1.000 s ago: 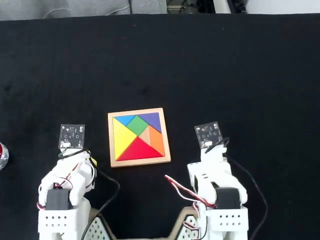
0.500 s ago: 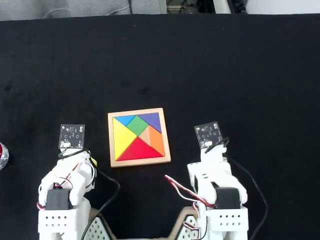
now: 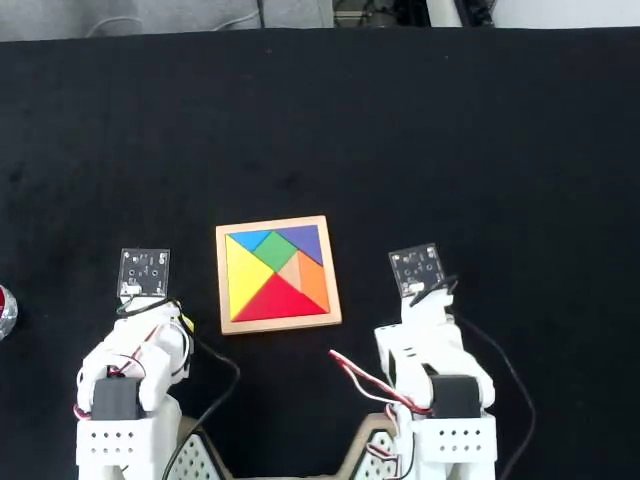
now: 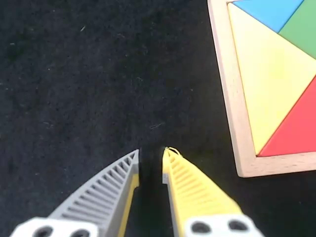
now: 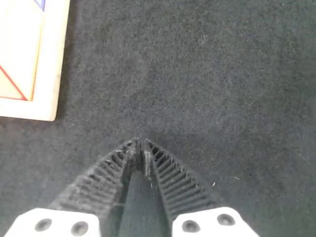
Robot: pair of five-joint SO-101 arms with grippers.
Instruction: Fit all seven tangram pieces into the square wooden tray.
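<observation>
Gripper closed, empty, over black cloth beside tray corner; coloured pieces seated inside.

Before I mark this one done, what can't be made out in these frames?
Left wrist view: the picture's edge cuts off most of the tray.
Right wrist view: the edge leaves just one tray corner.
High view: the tangram pieces are too small to tell whether all lie flush.
High view: a red object is cut by the picture's edge; unidentifiable.

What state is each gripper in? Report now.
Left gripper: shut, holding nothing.
Right gripper: shut, holding nothing.
</observation>
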